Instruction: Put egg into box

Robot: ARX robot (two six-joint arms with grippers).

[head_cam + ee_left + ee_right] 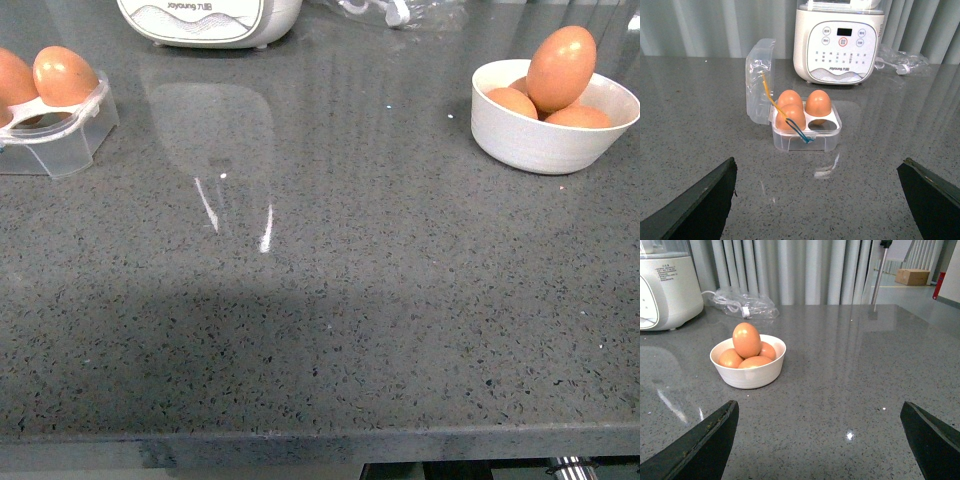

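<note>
on the far right of the dark grey speckled countertop point(350, 300), a round white bowl point(530, 148) heaped with other brown eggs point(578, 117); uppermost, standing nearly on end and propped on the ones beneath, the egg point(560, 68), touched by no gripper. from the right wrist, that bowl point(747, 377) and the egg point(746, 340) lying ahead of the right gripper point(818, 403), its two dark fingers point(700, 445) spread wide with only bare stone between them. well apart from the bowl, at the far left edge in the front view, the clear plastic egg carton point(70, 140), partly cut off by the frame. from the left wrist, the egg carton point(807, 141) seen whole: clear lid point(759, 80) swung up and standing beside the tray, three more eggs point(818, 103) seated in three cups, the fourth cup point(822, 121) unfilled on the gripper's side of the tray. a thin yellow strand point(767, 92) running from the lid down to a blue loop point(800, 132) across the nearest of those eggs. left gripper point(817, 160) likewise gaping wide, gripping nothing, short of the carton. behind the carton, a white joyoung appliance point(840, 50) with a button panel; beside that, a crumpled clear plastic bag point(900, 62); at the back, a grey curtain point(790, 270).
</note>
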